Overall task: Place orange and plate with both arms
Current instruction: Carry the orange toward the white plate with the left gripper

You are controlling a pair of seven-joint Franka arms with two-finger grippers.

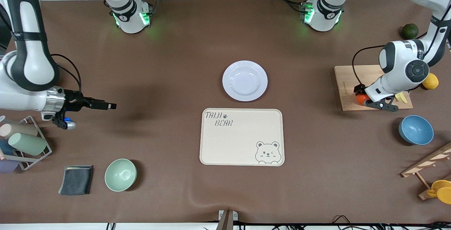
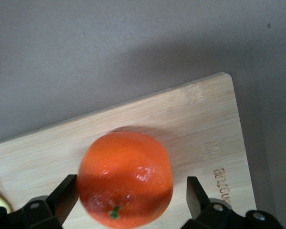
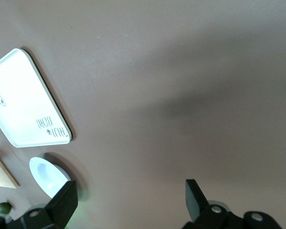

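The orange [image 1: 362, 98] lies on a wooden cutting board [image 1: 347, 82] toward the left arm's end of the table. My left gripper [image 1: 363, 98] is down at the board, open, with a finger on each side of the orange [image 2: 125, 179]; one finger [image 2: 66, 195] is at its skin and the other finger [image 2: 195, 193] stands a little apart. The white plate [image 1: 245, 80] lies at the table's middle, just farther from the front camera than the bear-print tray [image 1: 241, 137]. My right gripper [image 1: 105, 105] is open and empty over bare table toward the right arm's end [image 3: 132, 200]; its wrist view shows the plate [image 3: 47, 176] far off.
A blue bowl [image 1: 415, 130] sits nearer the front camera than the board. A lemon [image 1: 430, 81] and a dark green fruit [image 1: 410, 31] lie beside the board. A pale green bowl [image 1: 120, 174], a grey cloth [image 1: 76, 179] and a wire rack of cups [image 1: 24, 142] sit toward the right arm's end.
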